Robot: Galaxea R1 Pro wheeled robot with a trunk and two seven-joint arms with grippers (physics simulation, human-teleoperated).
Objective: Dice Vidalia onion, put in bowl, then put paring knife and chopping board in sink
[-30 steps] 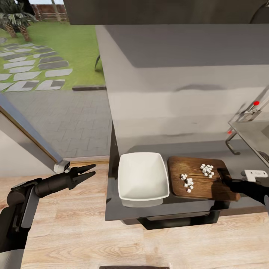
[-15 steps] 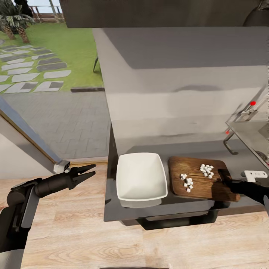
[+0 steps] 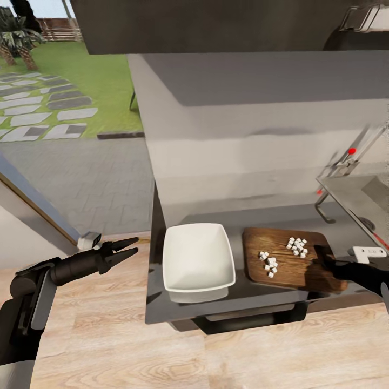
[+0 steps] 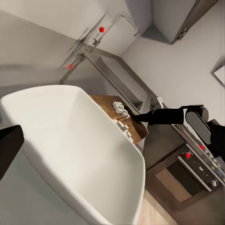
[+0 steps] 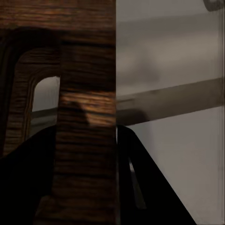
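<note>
Dark grey stone countertop (image 3: 273,216) runs in front of me, ending at a square corner on my left, with pale wood-plank floor (image 3: 108,335) below it and a plain light wall (image 3: 243,140) behind. Beyond the counter's end a glass opening shows grey paving and a lawn with stepping stones (image 3: 48,108). On the worktop the white bowl (image 3: 198,261) sits just beside the brown chopping board (image 3: 283,260), apart from it by a thin strip of stone; the bowl looks empty. Small white onion dice (image 3: 283,254) lie in two loose clusters on the board. My right gripper (image 3: 326,258) is clamped on the board's right end, its fingers straddling the slotted wooden edge in my right wrist view (image 5: 84,117). My left gripper (image 3: 127,247) hangs off the counter's left end over the floor, its fingers slightly apart and holding nothing, pointed at the bowl. At the right edge the steel sink (image 3: 354,197) stands with its tap and red knob (image 3: 352,151). A dark cabinet (image 3: 205,24) hangs overhead.
</note>
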